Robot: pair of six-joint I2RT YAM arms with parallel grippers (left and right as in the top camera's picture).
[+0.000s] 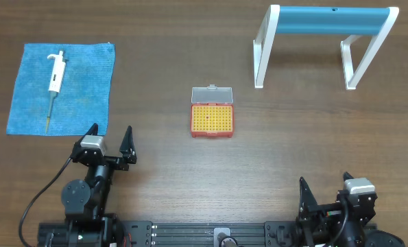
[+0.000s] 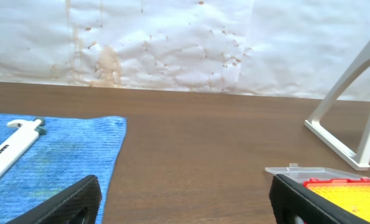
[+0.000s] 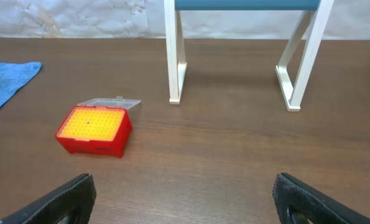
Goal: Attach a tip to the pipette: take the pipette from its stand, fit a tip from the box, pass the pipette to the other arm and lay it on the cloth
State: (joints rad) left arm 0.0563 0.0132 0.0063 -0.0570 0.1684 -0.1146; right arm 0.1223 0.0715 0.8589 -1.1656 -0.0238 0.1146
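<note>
A white pipette (image 1: 55,77) with a yellowish tip at its near end lies on the blue cloth (image 1: 87,89) at the far left; its handle (image 2: 10,149) also lies on the cloth (image 2: 66,155) in the left wrist view. The red tip box (image 1: 212,121) with yellow tips stands mid-table, its clear lid (image 1: 212,94) open; it appears too as the box (image 3: 94,130) and the box (image 2: 346,190). The white and blue stand (image 1: 327,41) at the far right holds nothing. My left gripper (image 1: 110,139) is open near the cloth's front right corner. My right gripper (image 1: 324,186) is open near its base.
The brown wooden table (image 1: 190,185) spreads between the box and both arms. The stand's white legs (image 3: 175,62) rise beyond the tip box in the right wrist view. A pale wall (image 2: 172,43) closes the table's far edge.
</note>
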